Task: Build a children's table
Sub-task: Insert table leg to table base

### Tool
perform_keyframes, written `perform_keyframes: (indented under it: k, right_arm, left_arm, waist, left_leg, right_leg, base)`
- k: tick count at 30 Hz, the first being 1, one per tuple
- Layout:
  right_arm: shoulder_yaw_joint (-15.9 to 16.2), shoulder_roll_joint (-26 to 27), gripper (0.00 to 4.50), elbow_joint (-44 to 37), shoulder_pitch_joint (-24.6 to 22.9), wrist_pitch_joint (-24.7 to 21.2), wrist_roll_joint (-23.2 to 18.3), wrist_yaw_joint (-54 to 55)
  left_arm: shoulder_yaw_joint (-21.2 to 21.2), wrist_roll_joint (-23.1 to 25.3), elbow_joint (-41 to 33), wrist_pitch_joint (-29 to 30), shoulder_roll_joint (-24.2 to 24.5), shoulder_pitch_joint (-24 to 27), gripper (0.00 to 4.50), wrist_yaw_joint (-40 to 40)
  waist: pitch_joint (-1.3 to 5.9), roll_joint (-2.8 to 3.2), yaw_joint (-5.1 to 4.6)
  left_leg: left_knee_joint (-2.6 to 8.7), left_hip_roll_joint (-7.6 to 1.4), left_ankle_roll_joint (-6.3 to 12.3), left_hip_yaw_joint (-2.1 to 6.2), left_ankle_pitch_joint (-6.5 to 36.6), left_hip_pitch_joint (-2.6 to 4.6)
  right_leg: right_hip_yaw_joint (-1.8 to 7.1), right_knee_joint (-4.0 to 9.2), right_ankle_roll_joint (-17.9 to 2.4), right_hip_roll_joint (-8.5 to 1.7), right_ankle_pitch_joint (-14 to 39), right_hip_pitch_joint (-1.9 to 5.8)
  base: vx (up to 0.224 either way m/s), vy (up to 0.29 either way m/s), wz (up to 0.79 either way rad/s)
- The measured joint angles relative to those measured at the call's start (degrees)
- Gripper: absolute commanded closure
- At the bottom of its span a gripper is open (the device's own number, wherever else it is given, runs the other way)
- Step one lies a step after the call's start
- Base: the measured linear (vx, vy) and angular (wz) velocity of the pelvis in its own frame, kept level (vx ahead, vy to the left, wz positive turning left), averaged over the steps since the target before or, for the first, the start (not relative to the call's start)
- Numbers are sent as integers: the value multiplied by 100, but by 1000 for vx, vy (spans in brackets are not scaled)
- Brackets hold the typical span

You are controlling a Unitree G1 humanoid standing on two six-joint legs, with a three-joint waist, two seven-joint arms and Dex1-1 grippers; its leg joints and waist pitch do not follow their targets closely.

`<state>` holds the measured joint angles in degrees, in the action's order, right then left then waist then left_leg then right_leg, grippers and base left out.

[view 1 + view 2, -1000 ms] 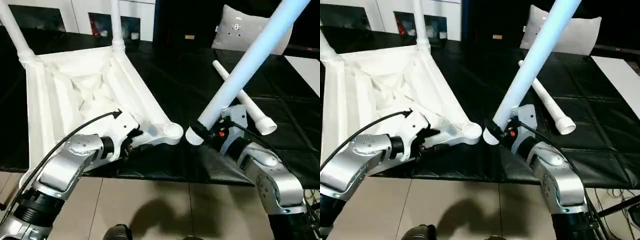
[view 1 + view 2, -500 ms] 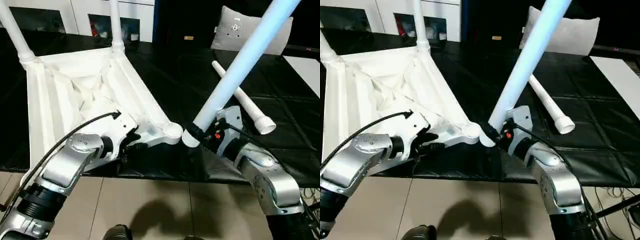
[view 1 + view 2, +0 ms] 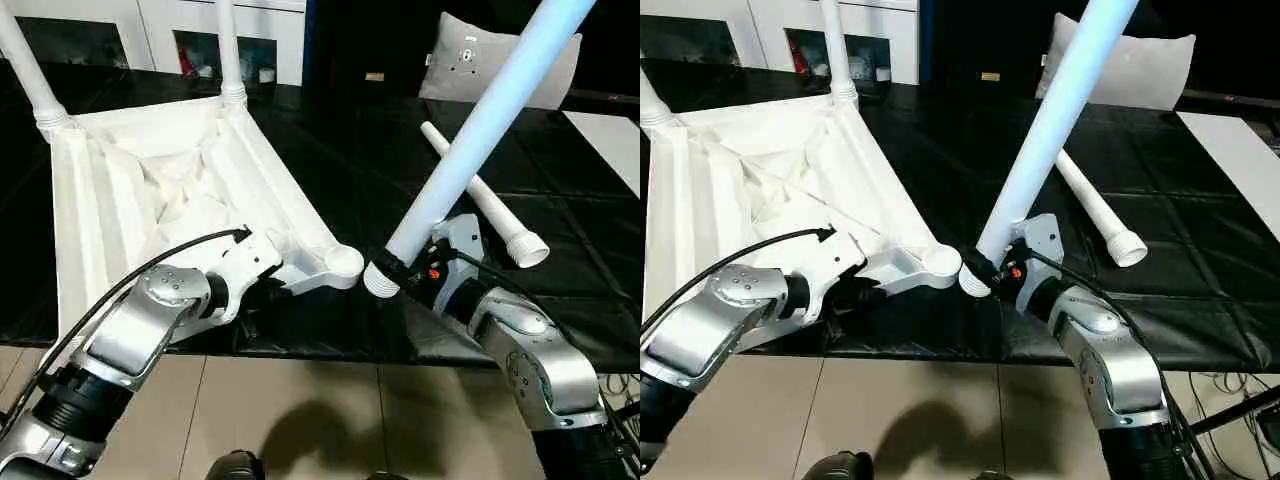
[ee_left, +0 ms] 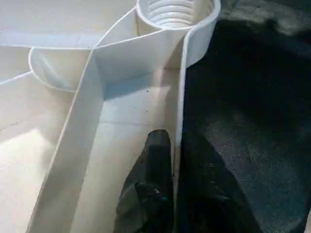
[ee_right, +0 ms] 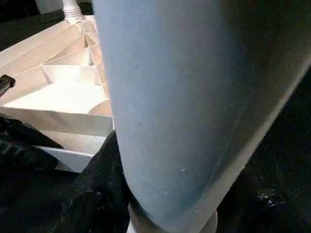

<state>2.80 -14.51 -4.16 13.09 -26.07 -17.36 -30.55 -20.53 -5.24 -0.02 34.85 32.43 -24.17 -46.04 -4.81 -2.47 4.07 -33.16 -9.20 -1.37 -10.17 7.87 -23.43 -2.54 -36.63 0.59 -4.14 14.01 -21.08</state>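
Closed since earlier on the table top (image 3: 150,190) rim, the left gripper (image 4: 175,160) steadies it — the third leg (image 3: 480,130) (clamped in the right gripper (image 3: 412,278)) must be aligned with the near socket (image 3: 344,262).

Tabletop (image 3: 150,190) lies upside down at left, w/ loose leg (image 3: 485,200) flat on work table (image 3: 360,150) at right.

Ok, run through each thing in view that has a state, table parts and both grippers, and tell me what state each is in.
Table top: upside down, ribbed underside up.
Far legs: two standing in the far corner sockets.
Near corner socket: empty, threads showing.
Held leg: tilted, collar end beside the near socket.
Spare leg: lying on the black table.
Left gripper: pinching the top's edge wall.
Right gripper: clamped around the held leg.
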Motion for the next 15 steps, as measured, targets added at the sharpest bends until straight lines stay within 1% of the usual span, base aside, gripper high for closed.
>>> perform_keyframes:
  k: [2,6,10,11,13,15]
  right_arm:
    - [0,-7,260,7,4,21,1,0]
    - [57,-61,260,109,83,241,127,-76]
    - [179,-68,260,110,225,352,138,-272]
    - [189,-63,260,113,247,371,119,-325]
    - [226,-81,260,177,307,368,61,-516]
    - [296,-122,260,225,353,343,11,-667]
  left_arm:
    - [-33,45,26,-133,41,-4,436,-113]
    - [-135,202,258,-712,83,-31,447,-167]
    - [-95,154,591,-1060,69,-125,447,-452]
    - [-87,163,661,-1213,82,-126,449,-569]
    - [-131,150,855,-1705,246,-133,450,-985]
    - [-185,117,991,-2062,289,-145,450,-1303]
  waist:
    - [0,0,7]
    - [0,0,26]
    - [2,3,57]
    - [6,10,80]
    - [7,13,103]
    - [12,22,186]
  left_leg:
    - [0,0,2,-4,1,0]
    - [2,0,4,-8,3,0]
    - [5,-1,3,-8,2,15]
    - [7,-2,2,-8,2,18]
    - [11,-2,2,-8,1,19]
    - [11,-2,2,-11,1,18]
  right_leg:
    - [4,4,0,0,0,0]
    - [6,6,0,0,0,-1]
    - [9,-10,0,2,0,-1]
    - [10,-10,0,2,0,0]
    - [9,-10,1,3,1,0]
    - [3,-7,3,0,3,6]
  base:
    - [0,0,0]
    - [0,0,0]
    - [0,0,0]
    - [0,0,0]
    - [0,0,0]
    - [0,0,0]
